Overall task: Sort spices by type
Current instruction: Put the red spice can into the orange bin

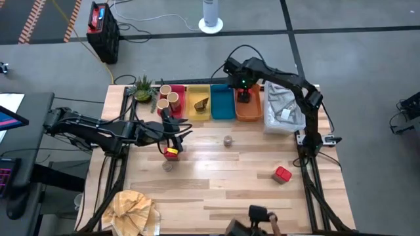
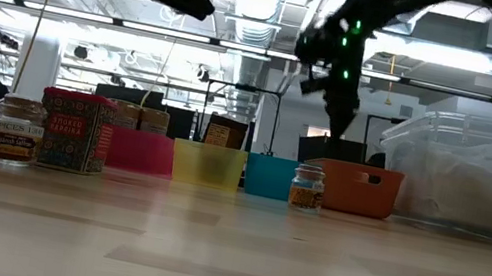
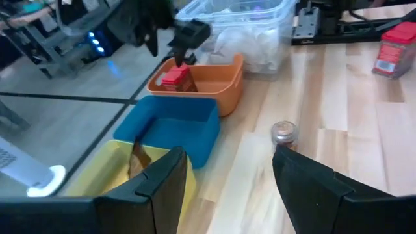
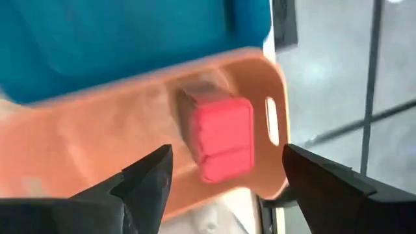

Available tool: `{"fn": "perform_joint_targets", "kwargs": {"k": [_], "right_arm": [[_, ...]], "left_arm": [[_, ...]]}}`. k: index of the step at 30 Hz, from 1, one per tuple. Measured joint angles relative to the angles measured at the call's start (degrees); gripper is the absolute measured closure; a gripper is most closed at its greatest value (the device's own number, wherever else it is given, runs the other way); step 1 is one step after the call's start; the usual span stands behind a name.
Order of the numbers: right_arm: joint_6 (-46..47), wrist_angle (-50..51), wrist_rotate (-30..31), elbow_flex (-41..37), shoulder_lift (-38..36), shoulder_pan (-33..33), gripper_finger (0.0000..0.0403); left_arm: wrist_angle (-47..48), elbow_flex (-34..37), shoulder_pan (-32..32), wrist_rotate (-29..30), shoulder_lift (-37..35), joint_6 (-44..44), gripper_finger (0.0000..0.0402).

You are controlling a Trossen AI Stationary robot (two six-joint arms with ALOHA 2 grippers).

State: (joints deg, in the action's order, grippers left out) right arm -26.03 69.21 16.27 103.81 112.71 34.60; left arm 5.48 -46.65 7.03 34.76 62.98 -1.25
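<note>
In the high view my right gripper (image 1: pixel 243 96) hangs open over the orange bin (image 1: pixel 249 111). A red boxy pack (image 4: pixel 221 138) lies in that bin below its fingers, untouched. My left gripper (image 1: pixel 177 134) is open and raised over the table's left half, above a red pack (image 1: pixel 172 153) that stands on the wood next to a small jar (image 1: pixel 168 165). Another small jar (image 1: pixel 228 140) stands mid-table, and a further red pack (image 1: pixel 282 174) lies toward the right. Tan cylinders (image 1: pixel 169 97) stand in the red bin. A dark wedge (image 1: pixel 201 103) lies in the yellow bin.
Four bins, red, yellow, blue (image 1: pixel 222 103) and orange, line the far edge. A clear tub with white cloth (image 1: pixel 282 110) sits to their right and a small plant (image 1: pixel 142 88) to their left. Crumpled tan paper (image 1: pixel 134 210) lies at the near left corner.
</note>
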Motion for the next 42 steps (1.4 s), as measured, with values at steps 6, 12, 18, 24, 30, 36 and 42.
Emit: {"fn": "perform_joint_targets", "kwargs": {"k": [6, 12, 18, 24, 30, 36, 42], "right_arm": [[5.3, 3.1, -11.1, -0.4, -4.8, -7.7, 0.008], [10.6, 2.5, -13.4, -12.5, -12.9, -18.0, 0.008], [19.9, 0.1, -9.4, -27.1, -23.4, -28.2, 0.0081], [36.9, 1.1, -9.3, -32.4, -30.0, -41.6, 0.0081], [53.9, 5.3, -8.8, -34.9, -31.5, -52.1, 0.0067], [67.5, 7.9, -9.2, -39.4, -31.4, -57.7, 0.0026], [77.0, 7.2, -16.4, -42.4, -31.4, -60.0, 0.0007]], "left_arm": [[0.2, 0.0, 0.0, 0.3, 0.0, -1.0, 0.0184], [0.2, 0.0, 0.0, 0.3, 0.0, -1.7, 0.0184], [0.2, 0.0, 0.0, 0.3, 0.0, -4.7, 0.0184], [-0.7, 0.0, 0.0, 0.4, 0.0, -7.4, 0.0184], [-4.6, 0.0, 0.0, 0.5, 0.0, -11.6, 0.0184], [-5.9, 0.0, 0.0, 0.5, 0.0, -14.9, 0.0184], [-6.3, 0.0, -1.2, 0.4, 0.0, -15.6, 0.0184]]}}
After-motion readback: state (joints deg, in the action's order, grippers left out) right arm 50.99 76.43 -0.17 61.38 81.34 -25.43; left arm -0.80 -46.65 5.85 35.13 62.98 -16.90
